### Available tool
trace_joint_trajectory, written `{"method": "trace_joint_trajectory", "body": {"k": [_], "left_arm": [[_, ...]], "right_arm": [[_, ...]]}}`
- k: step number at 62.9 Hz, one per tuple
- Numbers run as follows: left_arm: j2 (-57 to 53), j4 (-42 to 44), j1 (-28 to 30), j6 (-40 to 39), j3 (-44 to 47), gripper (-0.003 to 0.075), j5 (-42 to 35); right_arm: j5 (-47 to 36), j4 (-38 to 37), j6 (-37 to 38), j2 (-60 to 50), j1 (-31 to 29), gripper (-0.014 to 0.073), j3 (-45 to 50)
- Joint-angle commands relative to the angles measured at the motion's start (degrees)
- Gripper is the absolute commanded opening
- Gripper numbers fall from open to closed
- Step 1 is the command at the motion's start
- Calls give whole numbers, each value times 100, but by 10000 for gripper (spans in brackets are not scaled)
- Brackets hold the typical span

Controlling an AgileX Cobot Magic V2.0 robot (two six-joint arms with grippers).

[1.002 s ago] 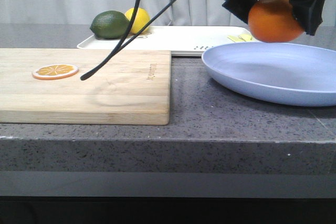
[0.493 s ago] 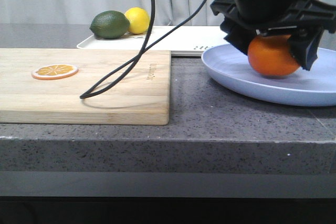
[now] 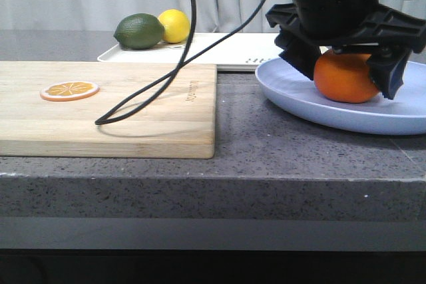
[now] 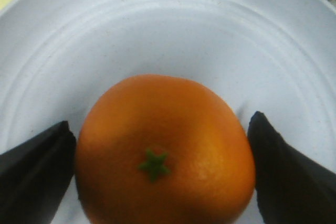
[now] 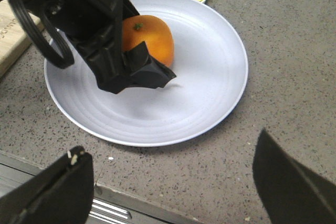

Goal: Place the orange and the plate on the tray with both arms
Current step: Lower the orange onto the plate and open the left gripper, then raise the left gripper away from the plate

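The orange (image 3: 345,78) rests on the pale lavender-blue plate (image 3: 313,98) at the right of the table. My left gripper (image 3: 347,74) is low over the plate with a finger on each side of the orange. In the left wrist view the orange (image 4: 165,150) sits stem up between the black fingers (image 4: 37,166), with thin slivers of plate (image 4: 157,24) showing beside them, so the jaws stand slightly open. The white tray (image 3: 233,48) lies behind the plate. My right gripper (image 5: 173,182) is open and empty above the table's front edge, near the plate (image 5: 205,93).
A wooden cutting board (image 3: 133,118) with a thin orange slice (image 3: 70,90) fills the left. An avocado (image 3: 139,31) and a lemon (image 3: 174,24) sit on the tray's far left end. A black cable (image 3: 166,78) droops onto the board.
My left gripper came down with the orange from above the plate and set it on the plate. Its fingers now stand a little wider apart. The cable sagged lower.
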Motion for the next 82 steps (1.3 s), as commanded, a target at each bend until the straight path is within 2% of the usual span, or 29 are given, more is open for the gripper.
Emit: {"method": "trace_joint_trajectory", "body": {"k": [1,18,24,35,45,59,63,69,82], "left_arm": [[-730,12,-47,-48,-171,640,-102],[-1903,539,182,-79,-75,640,1002],[-2402,526,450,-103,416,640,1133],[-3459,353,874,-103,1715,640,774],[-4732,353,1283,-103,3110,640,340],[-6465,353,2076,-103,4857,640,-245],[-6934,353,2317,-103,5279,640,-303],[-7564,353,2621,-103,5814,640,-250],[-8653,273,2841,-103,6607,640,-318]], "right_arm": [[-440,-3,-63,57,5,622,-204],[-419,-197,-48,57,-14,622,-192],[-450,-499,304,71,-81,622,-167],[-401,-989,1160,301,-586,622,-178],[-260,-860,1192,919,-1106,622,-323],[320,-766,1022,1931,-1823,622,-1091],[470,-555,849,2222,-2073,618,-1281],[702,191,297,2639,-2474,590,-1444],[1405,2973,-1902,3392,-3211,556,-1465]]}}
